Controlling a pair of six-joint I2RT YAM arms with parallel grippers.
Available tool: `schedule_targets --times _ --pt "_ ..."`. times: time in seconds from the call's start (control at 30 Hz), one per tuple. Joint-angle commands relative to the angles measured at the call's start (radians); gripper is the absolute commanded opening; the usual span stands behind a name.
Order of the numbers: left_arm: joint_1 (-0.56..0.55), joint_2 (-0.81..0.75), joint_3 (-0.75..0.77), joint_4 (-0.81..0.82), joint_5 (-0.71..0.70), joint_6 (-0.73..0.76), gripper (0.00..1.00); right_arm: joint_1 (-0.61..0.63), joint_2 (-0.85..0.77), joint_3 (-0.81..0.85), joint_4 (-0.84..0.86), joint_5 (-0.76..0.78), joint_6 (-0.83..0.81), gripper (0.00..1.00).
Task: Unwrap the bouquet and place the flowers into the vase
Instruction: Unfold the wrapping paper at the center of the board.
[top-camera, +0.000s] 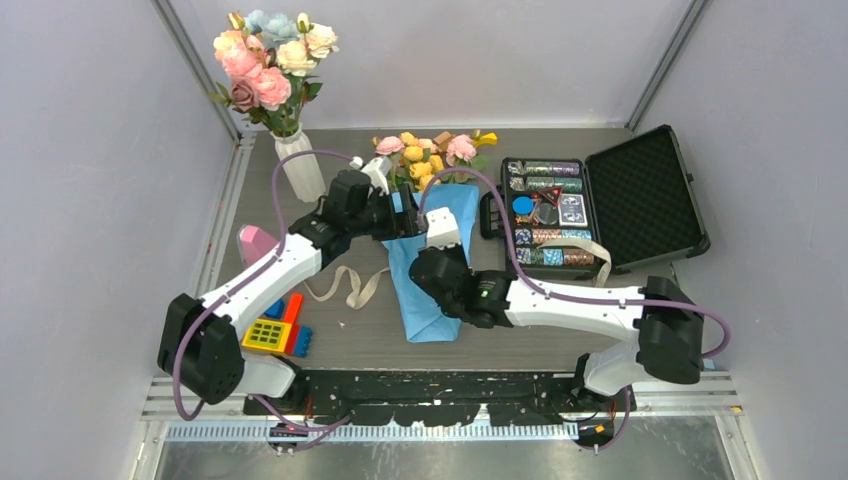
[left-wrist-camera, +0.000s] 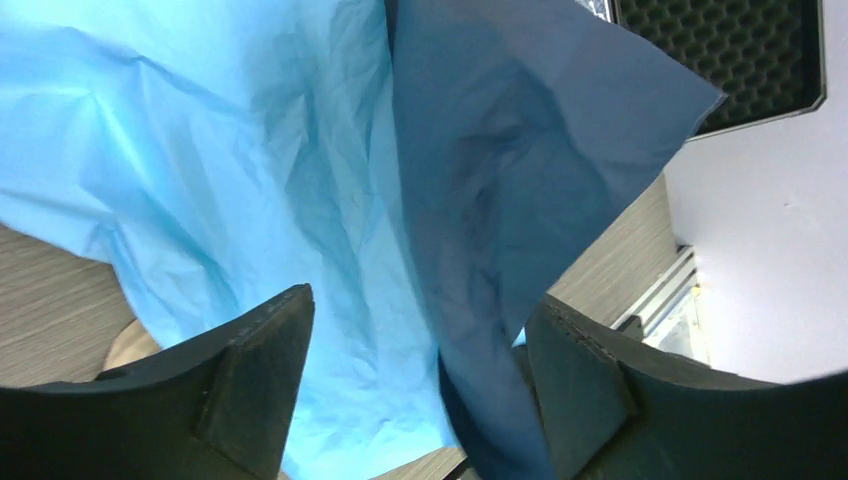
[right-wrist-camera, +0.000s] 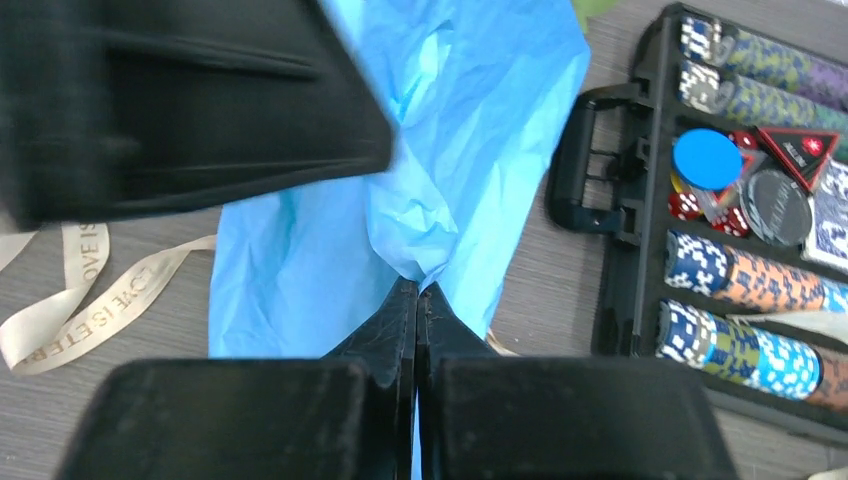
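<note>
While the vase (top-camera: 300, 170) holds big blooms (top-camera: 265, 60), left fingers (left-wrist-camera: 250, 390) gape; right fingers (right-wrist-camera: 395, 340) pinch the wrap (right-wrist-camera: 470, 150).

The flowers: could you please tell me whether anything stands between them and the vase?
Yes. The flowers lie right of the vase, with the left arm between them. The paper wrap covers their stems, and larger blooms already fill the vase's mouth.

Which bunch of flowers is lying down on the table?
The small yellow and pink bunch, wrapped in blue paper. The other bunch, big pink and white blooms, stands up in the white vase.
</note>
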Motion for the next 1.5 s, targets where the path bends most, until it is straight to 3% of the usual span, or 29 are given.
schedule_targets --times 0.0,0.13,0.27,0.4,0.73,0.87,0.93,1.03,1.1,1.2,1.3,1.47 --pt "0.016 -0.096 -0.014 -0.069 -0.059 0.092 0.81 -0.035 -0.13 -0.078 0.008 0.105 0.15 0.0" --pt "0.087 -0.131 -0.097 -0.096 -0.046 0.085 0.84 -0.098 -0.218 -0.175 0.008 0.076 0.243 0.0" --pt "0.128 -0.131 -0.191 -0.034 -0.034 0.046 0.81 -0.148 -0.295 -0.259 0.009 0.088 0.299 0.0" --pt "0.139 -0.071 -0.243 0.038 -0.042 0.016 0.73 -0.163 -0.367 -0.335 -0.004 0.135 0.353 0.0" --pt "0.157 0.09 -0.263 0.181 -0.053 -0.009 0.73 -0.179 -0.453 -0.487 -0.139 0.231 0.605 0.02" --pt "0.164 0.128 -0.262 0.229 -0.057 -0.013 0.74 -0.187 -0.456 -0.493 -0.241 0.239 0.7 0.15" --pt "0.167 0.143 -0.257 0.241 -0.064 -0.01 0.74 -0.189 -0.463 -0.482 -0.297 0.25 0.73 0.27" --pt "0.176 0.161 -0.253 0.258 -0.065 -0.015 0.75 -0.19 -0.486 -0.452 -0.377 0.266 0.736 0.59" --pt "0.182 0.168 -0.256 0.286 -0.041 -0.027 0.75 -0.19 -0.511 -0.418 -0.417 0.274 0.72 0.7" --pt "0.185 0.17 -0.257 0.309 -0.026 -0.036 0.76 -0.189 -0.569 -0.359 -0.43 0.263 0.623 0.74" --pt "0.189 0.183 -0.252 0.315 -0.021 -0.037 0.77 -0.189 -0.624 -0.329 -0.339 0.203 0.425 0.75" --pt "0.198 0.232 -0.241 0.324 -0.006 -0.048 0.73 -0.189 -0.605 -0.293 -0.198 -0.084 0.272 0.71"
